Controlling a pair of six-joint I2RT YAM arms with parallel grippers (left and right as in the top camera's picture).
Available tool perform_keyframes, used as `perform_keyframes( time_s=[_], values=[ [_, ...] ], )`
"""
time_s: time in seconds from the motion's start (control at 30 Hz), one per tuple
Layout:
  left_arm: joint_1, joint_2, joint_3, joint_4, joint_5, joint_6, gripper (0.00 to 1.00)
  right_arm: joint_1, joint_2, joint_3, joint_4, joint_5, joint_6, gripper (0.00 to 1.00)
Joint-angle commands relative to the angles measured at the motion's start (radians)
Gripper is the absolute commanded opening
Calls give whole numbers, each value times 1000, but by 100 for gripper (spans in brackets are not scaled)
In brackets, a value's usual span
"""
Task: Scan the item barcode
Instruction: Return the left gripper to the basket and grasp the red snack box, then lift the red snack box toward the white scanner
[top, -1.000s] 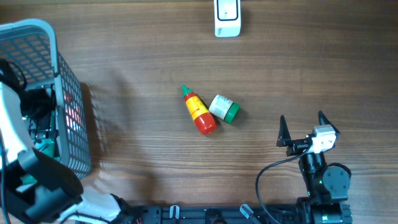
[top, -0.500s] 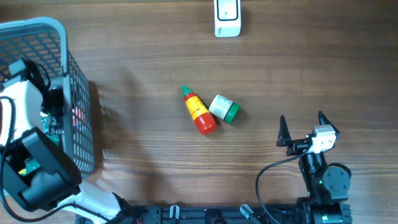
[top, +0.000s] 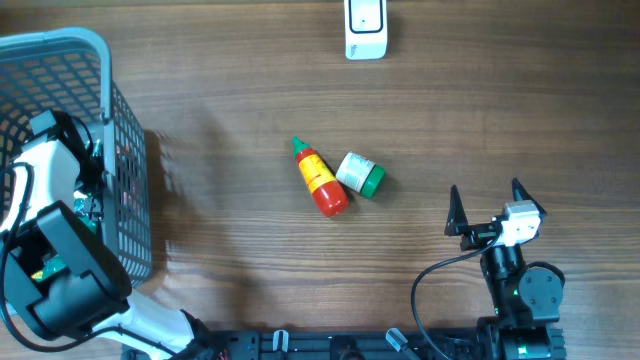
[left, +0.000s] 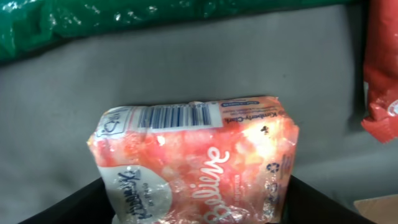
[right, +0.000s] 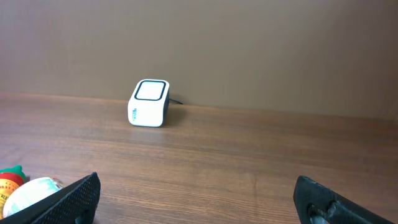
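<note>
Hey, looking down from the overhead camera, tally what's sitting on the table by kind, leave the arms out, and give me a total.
mesh basket: 1
red sauce bottle: 1
white jar with green lid: 1
barcode scanner: 1
Total: 4

Overhead looks straight down on the tabletop (top: 500, 120). The left wrist view hangs close above a pack (left: 199, 162) inside the basket (top: 60, 40). The right wrist view looks low across the tabletop toward the scanner (right: 149, 102), which overhead also shows.
</note>
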Motion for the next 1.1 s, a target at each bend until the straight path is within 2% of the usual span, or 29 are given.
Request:
perform_keyframes(
  time_s=[0.0,0.03,0.33,0.43,0.5,0.63,0.9,1.07],
  values=[
    [-8,13,-12,-3,-58,-3,61,5,-2,-1,2,3,-12,100],
    [-8,13,-11,-3,-58,3,57,5,-2,-1,2,3,-12,100],
    [-8,11,56,-39,-58,11,47,5,-2,-1,2,3,-12,100],
    [-8,11,71,-53,-80,11,47,5,-2,-1,2,3,-12,100],
    [-8,11,71,-60,-110,11,42,5,-2,-1,2,3,-12,100],
    [-8,-4,92,-73,-114,63,42,5,-2,-1,2,3,-13,100],
    [-7,-89,356,-279,-114,64,43,5,-2,-1,2,3,-12,100],
    [-7,-209,447,-330,-113,64,43,5,-2,-1,2,3,-12,100]
  ],
)
